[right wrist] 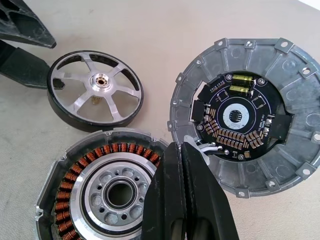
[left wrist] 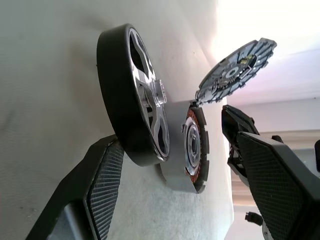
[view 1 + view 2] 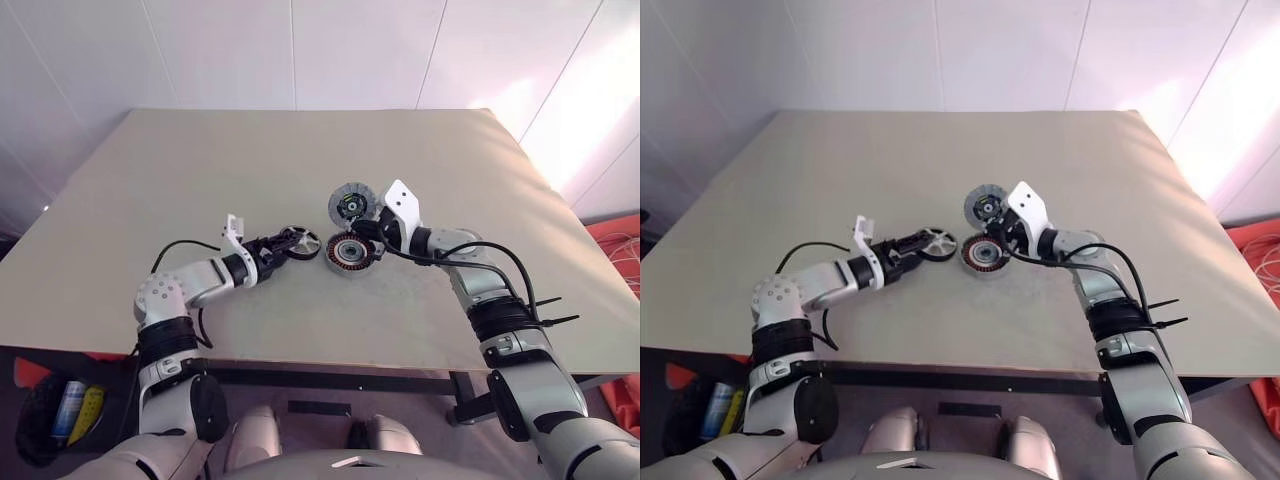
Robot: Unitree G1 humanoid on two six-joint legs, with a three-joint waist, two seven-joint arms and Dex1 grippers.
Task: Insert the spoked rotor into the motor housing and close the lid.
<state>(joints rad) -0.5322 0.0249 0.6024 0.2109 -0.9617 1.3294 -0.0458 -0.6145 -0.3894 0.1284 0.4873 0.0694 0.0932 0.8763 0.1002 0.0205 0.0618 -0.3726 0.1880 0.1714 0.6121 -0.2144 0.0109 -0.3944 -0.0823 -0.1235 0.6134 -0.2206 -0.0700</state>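
Left hand (image 3: pixel 296 243) is at the rotor's black rim, fingers part open and not yet gripping it, just left of the housing (image 3: pixel 349 254) on the worktop (image 3: pixel 200 170). The rotor is lying flat, silvery spoked face turned up, a clear gap between them. Right hand (image 1: pixel 186 156) is pinched shut at the hinge side of the housing, right where the lid (image 3: pixel 351 204) joins; looks like it's bracing it. The lid stands tilted up and open behind the housing, circuit side showing. Step in hand, as I read it: carry the rotor over the cup and seat it. To do it well: grip the rotor and keep it flat while lowering, hub lined up with the silvery centre bore, and come down square so the rim clears the copper windings all round. Magnets may snatch it sideways, so descend slowly. Keep the right hand's brace on, and watch that the lid doesn't fall shut first.
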